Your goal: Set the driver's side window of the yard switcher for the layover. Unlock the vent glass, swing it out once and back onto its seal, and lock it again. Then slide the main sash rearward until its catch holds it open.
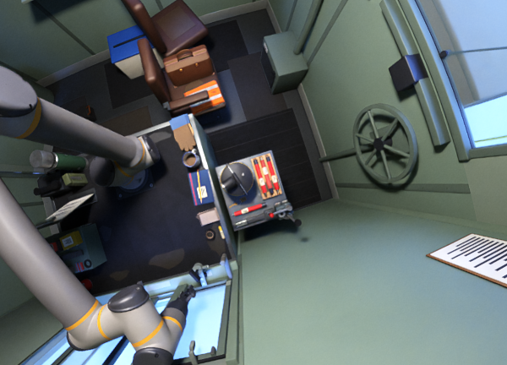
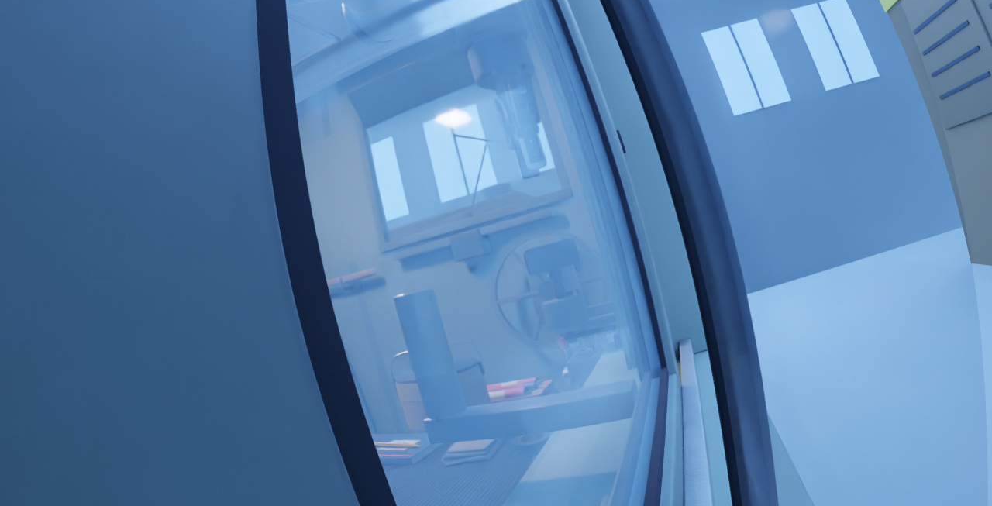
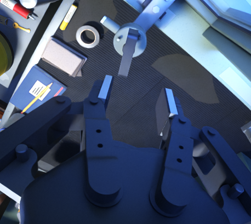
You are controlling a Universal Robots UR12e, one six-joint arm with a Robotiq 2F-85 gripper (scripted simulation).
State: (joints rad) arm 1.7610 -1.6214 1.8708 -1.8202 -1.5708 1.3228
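Observation:
My gripper (image 3: 135, 99) is open and holds nothing. It hangs just short of the vent latch (image 3: 128, 45), a round grey hub on a bolted bracket with a flat lever pointing toward my fingers. A short cylindrical knob sticks out of the hub's side. From the side camera my gripper (image 1: 186, 292) sits by the driver's side window (image 1: 198, 318), close to the latch (image 1: 198, 274) on the frame. From outside, my gripper (image 2: 524, 135) shows faintly through the glass (image 2: 451, 226).
A control desk (image 1: 251, 187) with a round dial and red tools stands by the window. A tape roll (image 3: 87, 36), a yellow marker and a blue notebook (image 3: 35, 92) lie near the latch. A brown seat (image 1: 169, 61) with a briefcase stands behind.

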